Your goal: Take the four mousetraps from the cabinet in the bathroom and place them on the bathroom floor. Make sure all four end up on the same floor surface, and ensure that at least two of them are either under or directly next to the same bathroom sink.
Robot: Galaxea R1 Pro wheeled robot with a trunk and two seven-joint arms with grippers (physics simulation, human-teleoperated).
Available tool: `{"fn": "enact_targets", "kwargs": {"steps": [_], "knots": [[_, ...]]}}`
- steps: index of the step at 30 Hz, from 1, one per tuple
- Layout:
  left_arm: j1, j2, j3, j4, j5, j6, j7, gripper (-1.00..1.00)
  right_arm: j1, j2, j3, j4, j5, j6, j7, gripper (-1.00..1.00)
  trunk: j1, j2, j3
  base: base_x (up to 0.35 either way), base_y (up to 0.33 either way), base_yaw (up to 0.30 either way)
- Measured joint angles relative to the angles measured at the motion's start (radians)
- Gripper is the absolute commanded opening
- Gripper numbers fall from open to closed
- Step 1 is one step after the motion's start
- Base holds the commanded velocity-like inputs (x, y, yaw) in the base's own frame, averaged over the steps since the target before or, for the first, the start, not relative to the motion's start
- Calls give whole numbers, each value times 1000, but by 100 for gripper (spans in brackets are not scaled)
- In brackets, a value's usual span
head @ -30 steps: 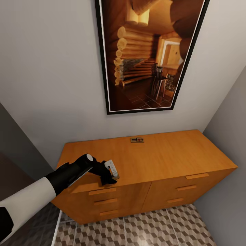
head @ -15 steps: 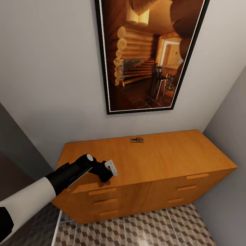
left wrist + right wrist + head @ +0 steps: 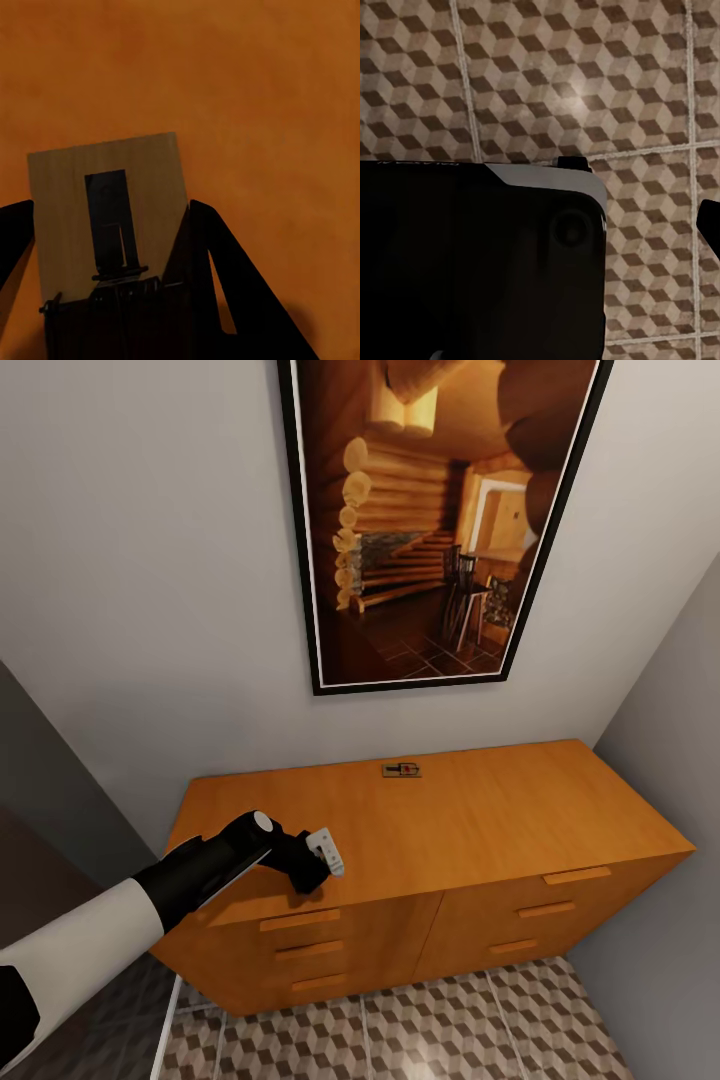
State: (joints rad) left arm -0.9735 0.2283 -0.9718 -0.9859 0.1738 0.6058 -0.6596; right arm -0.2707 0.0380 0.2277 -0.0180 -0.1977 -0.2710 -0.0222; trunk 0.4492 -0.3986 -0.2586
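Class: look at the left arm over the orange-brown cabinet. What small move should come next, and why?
Probably lift the left gripper straight up. In the left wrist view a mousetrap sits between its dark jaws, apparently gripped, above the cabinet top. It needs clearance before being carried down to the bathroom floor. A second mousetrap waits near the cabinet's back edge.

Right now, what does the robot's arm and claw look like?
The left arm is white near the shoulder, then glossy black toward the wrist, with a round white cap at the joint. Its left claw is black with a pale grey finger panel. In the left wrist view the fingers look like dark pointed wedges.
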Motion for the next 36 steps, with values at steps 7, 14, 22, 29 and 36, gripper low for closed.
{"fn": "enact_targets", "kwargs": {"steps": [7, 14, 22, 29, 36], "knots": [[0, 0, -1, -1, 0, 1, 0, -100, 0, 0, 0, 0, 0, 0, 0, 100, 0, 0, 0, 0, 0, 0], [1, 5, -5, -41, -1, 9, -2, -100, 0, 0, 0, 0, 0, 0, 0, 100, 0, 1, 0, 0, 0, 0], [1, 24, 77, -145, -1, 81, -2, -100, 0, 0, 0, 0, 1, 0, 0, 100, 0, 0, 0, 0, 0, 0], [1, 65, 110, -269, 0, 126, -3, -100, 0, -1, 0, 0, 0, 0, -1, 100, 0, 1, 0, 0, 0, 0], [1, 95, 184, -381, 0, 232, -6, -100, 0, -1, 0, -1, 1, 0, -1, 100, 0, 0, 0, 0, 0, 0]]}}
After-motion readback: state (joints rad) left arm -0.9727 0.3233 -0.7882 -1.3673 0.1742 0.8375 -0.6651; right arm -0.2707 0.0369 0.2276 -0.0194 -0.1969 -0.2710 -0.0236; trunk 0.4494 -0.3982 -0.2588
